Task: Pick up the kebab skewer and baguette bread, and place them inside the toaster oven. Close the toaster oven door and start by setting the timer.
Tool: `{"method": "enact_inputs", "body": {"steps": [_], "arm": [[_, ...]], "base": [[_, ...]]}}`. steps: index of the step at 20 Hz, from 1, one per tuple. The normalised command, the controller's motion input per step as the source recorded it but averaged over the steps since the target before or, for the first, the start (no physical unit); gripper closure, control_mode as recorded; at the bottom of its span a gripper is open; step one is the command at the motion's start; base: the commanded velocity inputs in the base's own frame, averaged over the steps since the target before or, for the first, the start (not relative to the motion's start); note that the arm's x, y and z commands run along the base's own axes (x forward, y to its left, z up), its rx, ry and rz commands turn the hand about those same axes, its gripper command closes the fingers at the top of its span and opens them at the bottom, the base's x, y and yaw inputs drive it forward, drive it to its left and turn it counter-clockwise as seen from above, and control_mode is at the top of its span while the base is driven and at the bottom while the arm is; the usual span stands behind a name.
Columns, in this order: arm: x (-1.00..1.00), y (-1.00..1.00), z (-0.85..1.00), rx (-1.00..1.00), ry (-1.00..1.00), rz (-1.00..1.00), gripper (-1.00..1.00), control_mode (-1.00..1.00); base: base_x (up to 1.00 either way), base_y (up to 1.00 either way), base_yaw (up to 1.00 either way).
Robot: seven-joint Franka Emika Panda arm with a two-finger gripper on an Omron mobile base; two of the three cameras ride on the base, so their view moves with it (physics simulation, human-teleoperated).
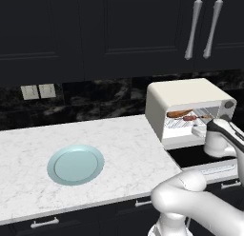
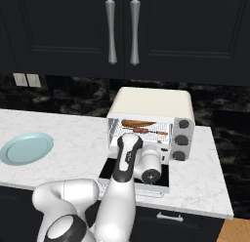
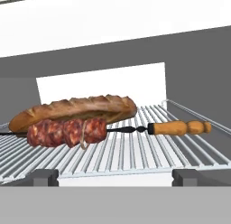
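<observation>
Hand view, nearest: the gripper [image 3: 115, 177] shows two dark finger tips set wide apart at the bottom, nothing between them.
Wire rack: the wire rack [image 3: 135, 157] runs just beyond the tips, inside the toaster oven [image 3: 113, 20].
Kebab skewer: the kebab skewer [image 3: 67, 132] lies on the rack, meat chunks left, wooden handle right.
Baguette bread: the baguette bread [image 3: 74, 110] lies just behind the skewer, touching it, along the same line.
Right base view, arm: the white arm [image 2: 124, 163] rises in front of the oven mouth and hides the lower part of the opening.
Toaster oven door: the toaster oven door [image 2: 108, 170] hangs open, flat and dark, under the wrist.
Knobs: three knobs [image 2: 181, 139] on the oven's right face show here; the left base view shows two, one at the top corner and one partly hidden below it.
Left base view, counter: a pale blue plate [image 1: 75, 164] sits on the marble counter [image 1: 128, 149], well apart from the oven [image 1: 183, 94].
Far: wall outlets [image 1: 38, 91], dark cabinets with two bar handles [image 1: 204, 28].
</observation>
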Motion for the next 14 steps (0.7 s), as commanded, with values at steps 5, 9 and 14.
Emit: {"method": "enact_inputs", "body": {"steps": [5,9,14], "arm": [[0.24,0.00,-0.05,0.00,0.00,0.01,-1.00,-1.00],[0.29,0.00,-0.02,0.00,-0.01,0.01,-1.00,-1.00],[0.31,0.00,0.00,0.00,-0.04,0.00,-1.00,-1.00]], "base": [[0.00,0.00,0.00],[0.00,0.00,0.00],[0.00,0.00,0.00]]}}
